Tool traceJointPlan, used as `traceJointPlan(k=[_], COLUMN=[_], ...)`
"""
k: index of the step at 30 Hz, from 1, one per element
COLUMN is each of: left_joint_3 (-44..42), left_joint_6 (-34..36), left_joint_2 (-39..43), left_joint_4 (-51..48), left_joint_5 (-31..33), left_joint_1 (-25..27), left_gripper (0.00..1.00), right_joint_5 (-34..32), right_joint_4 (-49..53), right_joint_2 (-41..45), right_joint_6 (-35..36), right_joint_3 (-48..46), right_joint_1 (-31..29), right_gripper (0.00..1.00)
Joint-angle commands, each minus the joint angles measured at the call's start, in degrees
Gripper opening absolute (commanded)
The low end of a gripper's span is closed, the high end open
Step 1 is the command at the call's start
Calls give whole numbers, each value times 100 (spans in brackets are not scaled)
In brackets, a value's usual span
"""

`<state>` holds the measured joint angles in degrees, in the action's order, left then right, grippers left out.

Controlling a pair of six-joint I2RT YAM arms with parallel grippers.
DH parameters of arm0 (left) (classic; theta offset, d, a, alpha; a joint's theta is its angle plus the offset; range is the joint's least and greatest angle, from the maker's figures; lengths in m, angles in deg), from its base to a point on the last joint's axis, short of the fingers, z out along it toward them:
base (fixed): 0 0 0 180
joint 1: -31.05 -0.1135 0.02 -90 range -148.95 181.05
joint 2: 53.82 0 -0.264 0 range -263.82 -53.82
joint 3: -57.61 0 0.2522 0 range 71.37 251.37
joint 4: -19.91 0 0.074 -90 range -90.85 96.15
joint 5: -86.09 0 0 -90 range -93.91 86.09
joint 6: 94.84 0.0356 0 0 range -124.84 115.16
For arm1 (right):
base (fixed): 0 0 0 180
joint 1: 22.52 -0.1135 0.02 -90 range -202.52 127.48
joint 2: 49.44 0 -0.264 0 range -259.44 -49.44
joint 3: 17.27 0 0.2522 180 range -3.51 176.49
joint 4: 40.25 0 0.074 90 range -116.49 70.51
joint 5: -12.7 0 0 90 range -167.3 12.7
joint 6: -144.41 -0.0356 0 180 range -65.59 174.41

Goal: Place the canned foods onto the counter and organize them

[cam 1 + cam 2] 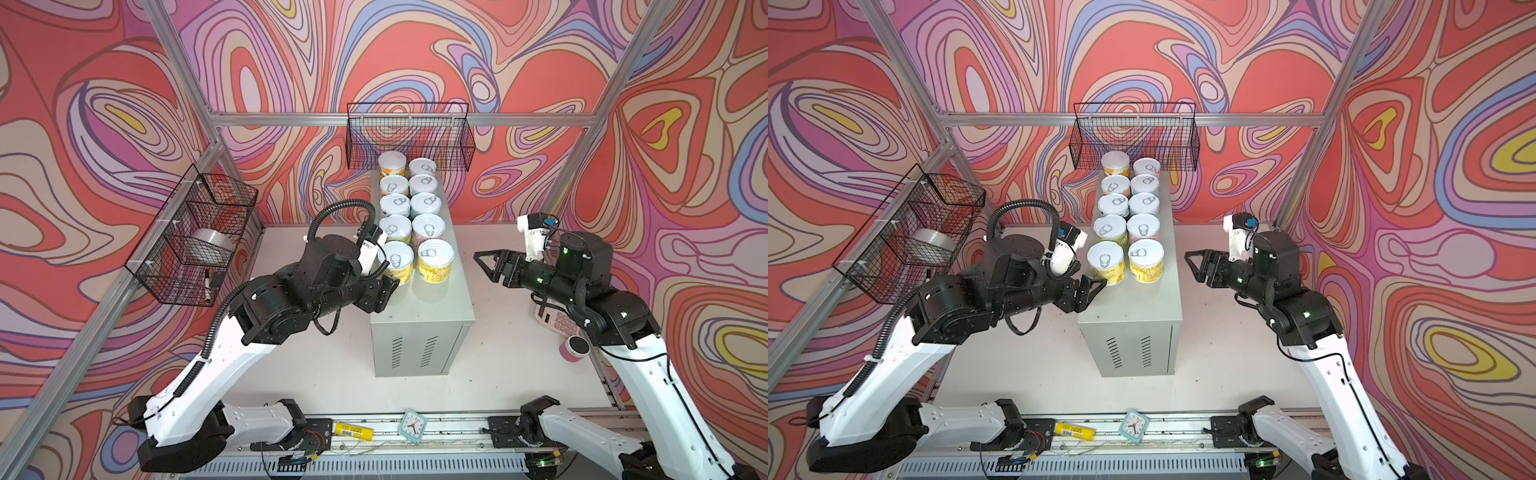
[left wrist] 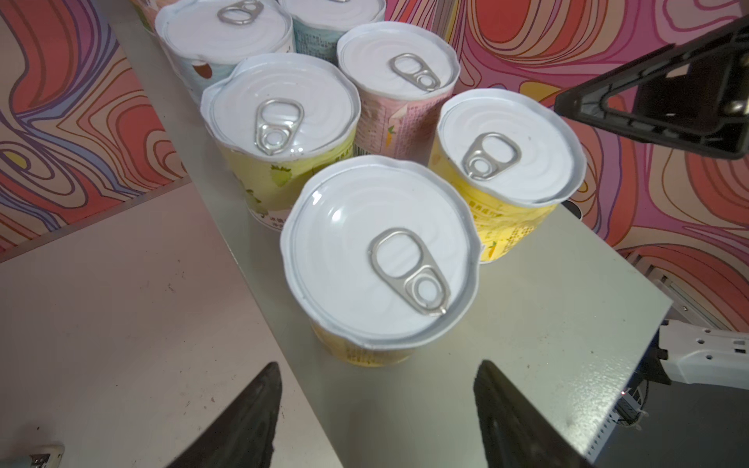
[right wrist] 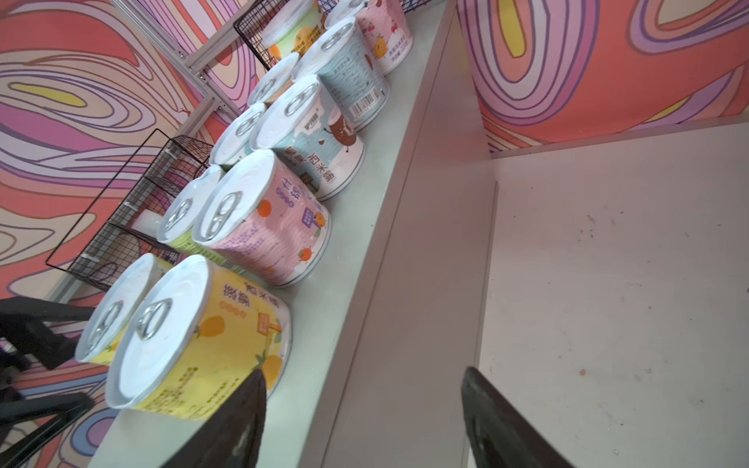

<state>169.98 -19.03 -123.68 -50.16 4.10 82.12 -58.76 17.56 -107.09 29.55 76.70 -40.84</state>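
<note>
**Left hand** [image 2: 379,366]: fingers spread apart, nothing between them. It hovers at the 9 o'clock edge of the counter [image 1: 432,307], near its 6 o'clock end. The nearest can of the left row [image 2: 381,259], yellow-labelled, stands upright just beyond the fingertips and clear of them. Judgement: this can rests on its own base and is not gripped.

**Right hand** [image 3: 363,372]: likewise spread and empty. It sits off the 3 o'clock side of the counter, apart from it. It points toward the nearest can of the right row [image 3: 194,336], also yellow, without touching it.

**Canned foods:** in both top views all ten stand upright on the counter top, in two rows of five running from 6 o'clock to 12 o'clock.
- Neighbouring cans stand close, and some lids nearly touch.
- Pull-tabs face up, except on the can at the 12 o'clock end of the left row [image 1: 392,160], where I can make out no tab.
- The block sits toward the 12 o'clock end, near the wire basket [image 1: 409,137] on the back wall, so the 6 o'clock part of the counter is bare.
- Judgement: the paired rows keep each row within reach of the arm on its own side.

**Task status, as judged:** placing appears complete, since no can shows anywhere off the counter. Any remaining work is alignment.

**Risk:** a hand moving inward at lid height could tip the end cans.
</note>
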Motion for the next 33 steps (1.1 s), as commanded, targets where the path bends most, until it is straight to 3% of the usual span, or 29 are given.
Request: traceJointPlan(k=[1,8,11,18,25,33], left_joint_3=[-139,-184,-209,-211,-309,-395], left_joint_6=[-40,31,62,32,6,31], left_joint_2=[17,-106,-130,-185,20,96], left_joint_4=[277,419,488,490,490,466], left_joint_5=[305,501,497,400,296,263], left_joint_1=[43,40,40,40,38,39], left_gripper=[68,63,62,61,70,66], right_joint_5=[536,832,937,989,698,313], right_joint_4=[-269,-464,-526,-825,-922,-857], right_joint_2=[38,45,-18,-145,-355,-405], right_joint_6=[-136,-306,-341,-462,-445,-420], right_joint_3=[54,-98,-133,-242,-167,-66], right_joint_1=[15,-14,-37,-251,-724,-861], right_gripper=[71,41,38,37,37,37])
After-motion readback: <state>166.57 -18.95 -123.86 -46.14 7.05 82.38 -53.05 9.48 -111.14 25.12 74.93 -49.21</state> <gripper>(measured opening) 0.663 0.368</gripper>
